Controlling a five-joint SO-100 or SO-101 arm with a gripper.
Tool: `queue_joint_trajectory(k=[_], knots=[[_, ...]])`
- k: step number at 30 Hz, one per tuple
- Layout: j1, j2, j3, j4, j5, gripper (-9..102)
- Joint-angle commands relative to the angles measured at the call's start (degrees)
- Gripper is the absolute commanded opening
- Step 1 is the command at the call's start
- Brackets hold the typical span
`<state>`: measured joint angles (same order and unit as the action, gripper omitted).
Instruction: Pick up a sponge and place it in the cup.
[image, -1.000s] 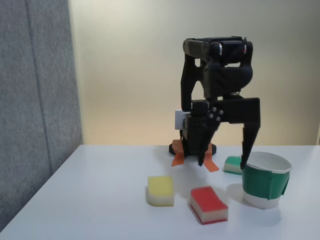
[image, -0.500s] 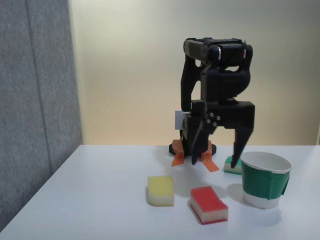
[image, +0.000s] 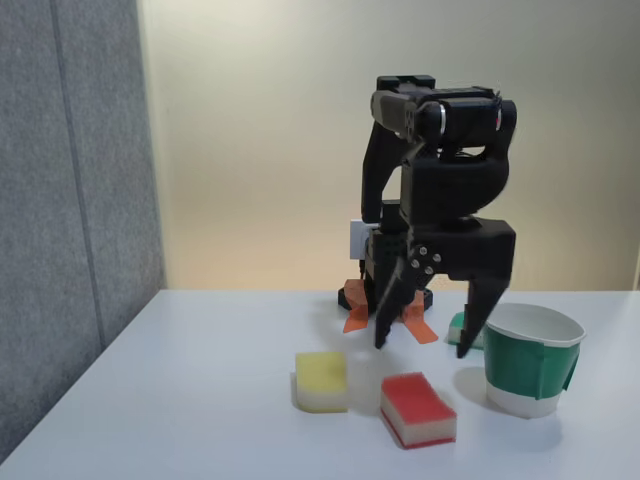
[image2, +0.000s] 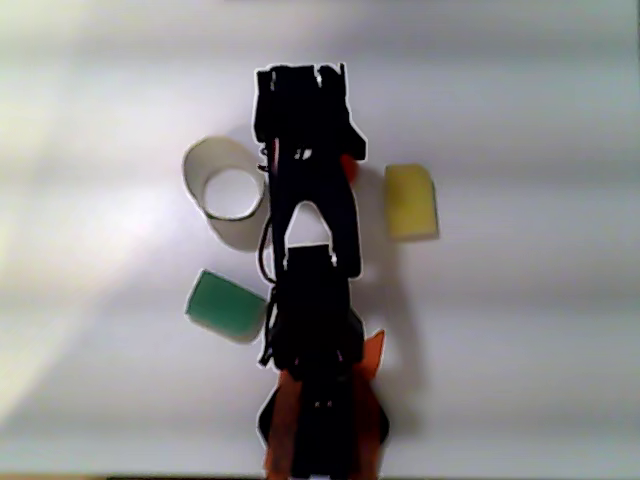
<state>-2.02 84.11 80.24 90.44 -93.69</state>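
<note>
The sponge, red on top with a white middle layer, lies flat on the white table toward the front of the fixed view. My gripper hangs open just above and behind it. One finger is to the sponge's left and the other is near the cup, with nothing between them. The cup, green with a white rim, stands upright to the sponge's right. In the other view the arm covers most of the sponge, leaving a red sliver, and the cup stands to the arm's left.
A yellow-and-white sponge lies left of the red one, also seen as a yellow sponge in the other view. A green-and-white sponge lies behind the cup. Orange pieces sit at the arm's base. A grey partition borders the table's left.
The open gripper has swung left, away from the cup's rim, and come forward over the red sponge. Sponges and cup have not moved.
</note>
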Motion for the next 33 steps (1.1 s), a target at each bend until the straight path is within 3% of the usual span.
queue_joint_trajectory(k=[1, 19, 33], knots=[[-0.18, 1.49, -1.32, 1.41, -0.79, 33], [2.29, -3.60, -2.64, 1.05, -1.58, 33], [2.20, 4.22, 8.53, -2.90, 2.81, 33]])
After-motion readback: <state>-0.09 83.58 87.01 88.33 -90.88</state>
